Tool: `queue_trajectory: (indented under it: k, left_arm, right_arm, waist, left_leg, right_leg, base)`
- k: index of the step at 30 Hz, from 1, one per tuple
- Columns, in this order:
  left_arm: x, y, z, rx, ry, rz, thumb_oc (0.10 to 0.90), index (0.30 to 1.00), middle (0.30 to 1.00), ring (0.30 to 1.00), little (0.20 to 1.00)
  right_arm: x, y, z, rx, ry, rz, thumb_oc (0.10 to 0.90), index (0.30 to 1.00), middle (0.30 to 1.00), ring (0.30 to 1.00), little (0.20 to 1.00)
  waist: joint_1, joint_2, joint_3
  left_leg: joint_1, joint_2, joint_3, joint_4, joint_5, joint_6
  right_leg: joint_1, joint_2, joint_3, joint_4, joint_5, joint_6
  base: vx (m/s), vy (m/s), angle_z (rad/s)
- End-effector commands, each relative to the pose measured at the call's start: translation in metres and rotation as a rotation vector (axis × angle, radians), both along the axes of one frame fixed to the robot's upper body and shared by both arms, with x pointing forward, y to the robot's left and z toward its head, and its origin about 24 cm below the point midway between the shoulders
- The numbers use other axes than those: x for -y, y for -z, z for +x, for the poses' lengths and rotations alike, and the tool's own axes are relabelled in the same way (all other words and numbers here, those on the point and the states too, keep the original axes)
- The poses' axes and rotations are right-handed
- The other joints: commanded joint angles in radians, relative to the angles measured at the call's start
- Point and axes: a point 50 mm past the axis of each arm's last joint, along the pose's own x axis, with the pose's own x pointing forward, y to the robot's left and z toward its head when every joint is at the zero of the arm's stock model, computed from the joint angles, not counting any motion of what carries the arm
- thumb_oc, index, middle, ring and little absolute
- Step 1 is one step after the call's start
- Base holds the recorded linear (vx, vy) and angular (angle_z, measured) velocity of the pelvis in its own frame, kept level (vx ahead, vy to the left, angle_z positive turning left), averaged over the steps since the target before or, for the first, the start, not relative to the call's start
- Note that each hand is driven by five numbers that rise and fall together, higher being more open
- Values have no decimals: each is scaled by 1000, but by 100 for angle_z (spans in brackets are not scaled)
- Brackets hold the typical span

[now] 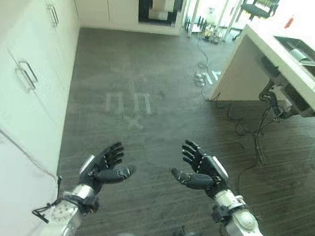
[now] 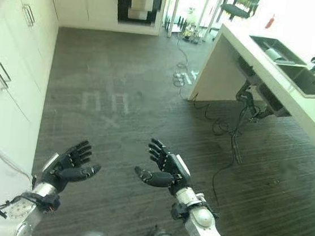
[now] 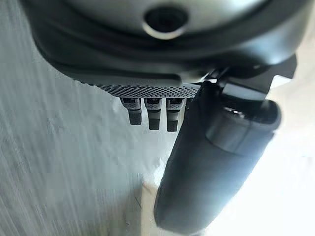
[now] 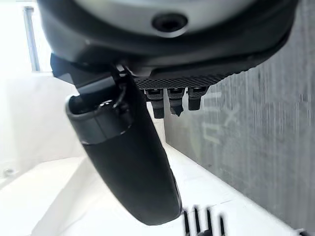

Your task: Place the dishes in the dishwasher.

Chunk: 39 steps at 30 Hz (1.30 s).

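Both hands hang empty above the dark wood floor [image 1: 149, 94], palms turned inward, fingers spread loosely: the left hand [image 1: 103, 166] nearer the white cabinets [image 1: 26, 69], the right hand [image 1: 200, 168] on the side of the counter [image 1: 299, 71]. No dishes can be made out anywhere; they may lie in the sink [image 2: 299, 74] set into that counter, though I cannot tell. A dishwasher isn't plain to see either. Dishes, I'd judge, would be stiff, slippery and breakable, best pinched at the rim with thumb against fingers.
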Motion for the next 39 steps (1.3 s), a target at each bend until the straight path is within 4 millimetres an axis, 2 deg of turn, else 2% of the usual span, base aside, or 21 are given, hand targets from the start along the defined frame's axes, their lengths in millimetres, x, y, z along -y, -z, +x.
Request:
queue_trajectory:
  k: [1,2,6,7,10,11,12,13,15,16,17,18,20,23,27,31,33,34,35,36,39]
  left_arm:
    - [21,-53,19,276,142,64,800,900,900,900,900]
    - [21,-55,19,284,149,75,800,900,900,900,900]
    - [26,-54,21,283,139,27,800,900,900,900,900]
    - [29,-53,19,285,152,0,800,900,900,900,900]
    - [33,-50,15,282,153,-16,800,900,900,900,900]
    - [36,-49,12,284,146,-27,800,900,900,900,900]
    - [37,-48,10,286,146,-32,800,900,900,900,900]
    - [40,-47,9,293,150,-24,800,900,900,900,900]
    - [42,-48,9,305,157,-4,800,900,900,900,900]
    - [42,-51,9,317,157,7,800,900,900,900,900]
    - [36,-56,6,351,156,29,800,900,900,900,900]
    - [36,-56,6,354,157,32,800,900,900,900,900]
    - [35,-61,3,385,157,53,800,900,900,900,900]
    - [34,-71,0,436,154,64,800,900,900,900,900]
    - [36,-84,14,489,167,46,800,900,900,900,900]
    - [43,-92,29,490,212,34,800,900,900,900,900]
    - [44,-94,29,506,229,52,800,900,900,900,900]
    - [44,-99,28,537,234,86,800,900,900,900,900]
    - [43,-103,27,566,216,99,800,900,900,900,900]
    - [39,-113,24,638,183,52,800,900,900,900,900]
    - [38,-121,25,699,135,-42,800,900,900,900,900]
  right_arm:
    - [29,-53,15,275,103,58,800,900,900,900,900]
    - [27,-52,15,280,109,62,800,900,900,900,900]
    - [20,-55,16,295,100,47,800,900,900,900,900]
    - [21,-55,16,289,103,40,800,900,900,900,900]
    - [28,-53,14,271,109,18,800,900,900,900,900]
    - [32,-54,12,274,102,10,800,900,900,900,900]
    - [34,-54,11,278,95,2,800,900,900,900,900]
    - [35,-56,10,288,94,-9,800,900,900,900,900]
    - [37,-59,11,297,101,-7,800,900,900,900,900]
    - [36,-63,15,303,103,3,800,900,900,900,900]
    - [31,-65,18,311,92,10,800,900,900,900,900]
    - [31,-65,18,312,91,10,800,900,900,900,900]
    - [26,-65,17,312,78,9,800,900,900,900,900]
    - [24,-66,15,316,61,4,800,900,900,900,900]
    - [23,-77,19,355,54,14,800,900,900,900,900]
    - [18,-85,17,398,111,56,800,900,900,900,900]
    - [17,-85,17,407,127,71,800,900,900,900,900]
    - [17,-86,16,418,135,92,800,900,900,900,900]
    - [17,-87,16,425,136,101,800,900,900,900,900]
    - [15,-87,16,429,131,109,800,900,900,900,900]
    - [6,-78,18,399,150,103,800,900,900,900,900]
  waist:
    - [-42,49,-44]
    - [-39,56,-45]
    - [-49,48,-68]
    - [-59,71,-93]
    - [-63,78,-122]
    - [-55,59,-111]
    - [-48,50,-104]
    - [-40,42,-87]
    - [-31,40,-71]
    - [-25,41,-60]
    - [-25,68,-57]
    - [-26,71,-60]
    - [-15,94,-62]
    - [14,107,-57]
    - [11,110,-57]
    - [-3,91,-82]
    - [-7,87,-80]
    - [-12,97,-75]
    - [-14,105,-68]
    - [-12,110,-57]
    - [-13,94,-48]
  left_leg:
    - [128,-62,-7,-307,168,6]
    - [170,-57,-11,-307,123,16]
    - [252,-65,19,-307,95,27]
    - [320,-27,30,-307,86,8]
    - [415,-2,69,-307,318,-66]
    - [328,-9,76,-130,421,-104]
    - [248,-9,70,-9,452,-119]
    - [109,16,66,120,443,-119]
    - [64,15,64,92,406,-98]
    - [84,7,78,-28,394,-85]
    - [89,22,59,-307,367,-78]
    - [76,24,54,-307,364,-78]
    - [-10,28,-71,-307,327,-97]
    - [-103,38,-173,-307,407,-133]
    - [-108,53,-155,-307,372,-111]
    - [-50,7,-161,-307,315,-61]
    - [-38,-9,-166,-307,309,-42]
    - [-20,-21,-182,-307,300,-22]
    - [-8,-23,-188,-307,295,-13]
    - [9,-28,-181,-307,284,-2]
    - [21,-37,-158,-307,280,-8]
  right_leg:
    - [177,24,-22,-198,213,14]
    - [169,23,-32,-198,177,33]
    - [232,13,-81,-198,225,14]
    - [270,43,-90,-198,194,12]
    - [314,67,-94,-198,136,-37]
    - [342,62,-81,-198,117,-78]
    - [364,63,-64,-198,101,-95]
    - [396,68,-45,-198,83,-112]
    - [414,75,-26,-198,73,-114]
    - [429,88,5,-198,61,-109]
    - [439,140,66,-198,45,-92]
    - [433,144,68,-198,47,-92]
    - [439,184,117,-198,36,-83]
    - [477,215,163,-198,-4,-91]
    - [513,168,142,-198,-20,-65]
    - [562,98,112,-198,9,-22]
    - [583,92,92,-198,61,-14]
    - [595,100,67,-198,155,-12]
    - [586,103,51,-161,187,-11]
    - [534,109,31,-75,197,-18]
    - [499,156,16,-198,162,-43]
  base:
    - [664,-362,52]
    - [646,-390,63]
    - [510,-308,22]
    - [623,-360,39]
    - [442,-324,-17]
    - [205,-296,-45]
    - [157,-289,-61]
    - [178,-187,-69]
    - [192,-65,-81]
    - [380,170,-115]
    - [330,188,-135]
    - [308,236,-142]
    - [219,145,-76]
    - [277,183,-76]
    - [261,263,-83]
    - [268,298,-27]
    - [216,233,10]
    - [208,236,7]
    - [212,258,-3]
    - [191,161,-9]
    - [179,1,-46]
